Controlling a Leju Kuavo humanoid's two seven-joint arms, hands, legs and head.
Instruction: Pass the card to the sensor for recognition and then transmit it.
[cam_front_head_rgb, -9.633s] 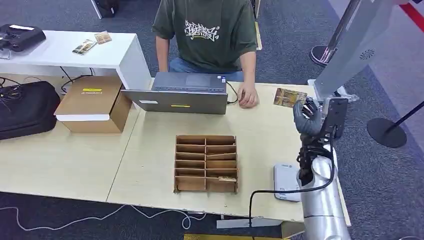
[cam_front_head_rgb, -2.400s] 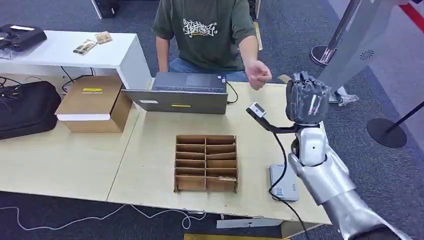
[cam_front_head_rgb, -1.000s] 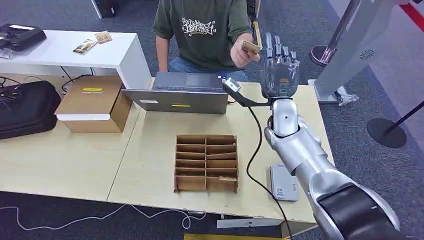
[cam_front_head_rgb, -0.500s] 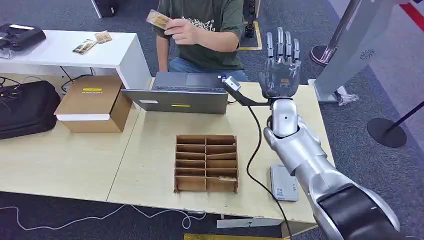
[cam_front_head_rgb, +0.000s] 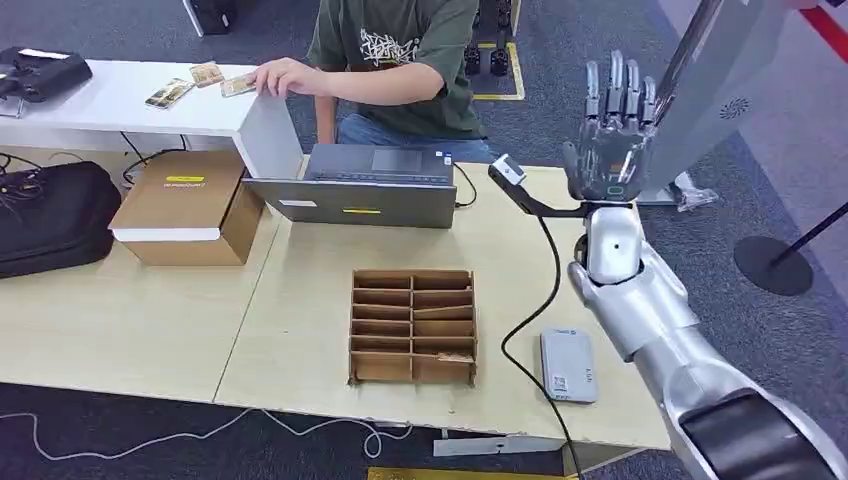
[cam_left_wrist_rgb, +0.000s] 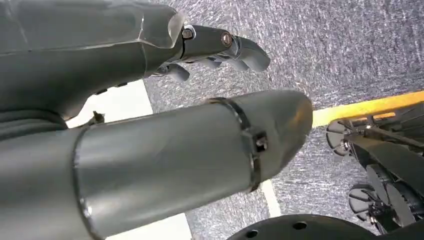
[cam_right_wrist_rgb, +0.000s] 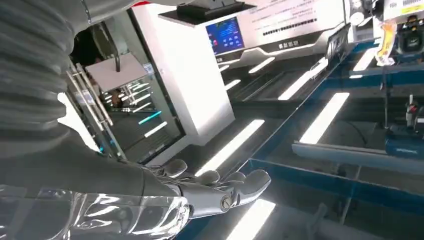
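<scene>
My right hand (cam_front_head_rgb: 610, 130) is raised above the table's far right corner, fingers straight up and apart, holding nothing; the right wrist view shows the same spread fingers (cam_right_wrist_rgb: 220, 192). The card (cam_front_head_rgb: 238, 86) lies under the person's hand (cam_front_head_rgb: 282, 75) on the white side table (cam_front_head_rgb: 120, 110) at the far left. The grey card sensor (cam_front_head_rgb: 568, 365) lies flat near the table's front right edge, below my right forearm. My left hand (cam_left_wrist_rgb: 150, 100) hangs over carpet with its fingers (cam_left_wrist_rgb: 240, 45) loosely extended and nothing in them.
A wooden slotted organiser (cam_front_head_rgb: 412, 325) stands mid-table. An open laptop (cam_front_head_rgb: 365, 187) lies in front of the seated person. A cardboard box (cam_front_head_rgb: 185, 205) and black bag (cam_front_head_rgb: 50, 215) sit at left. More cards (cam_front_head_rgb: 168, 93) lie on the side table.
The person took the card from my right hand and carried it left to the white side table. My right hand, now open, has swung right and slightly higher.
</scene>
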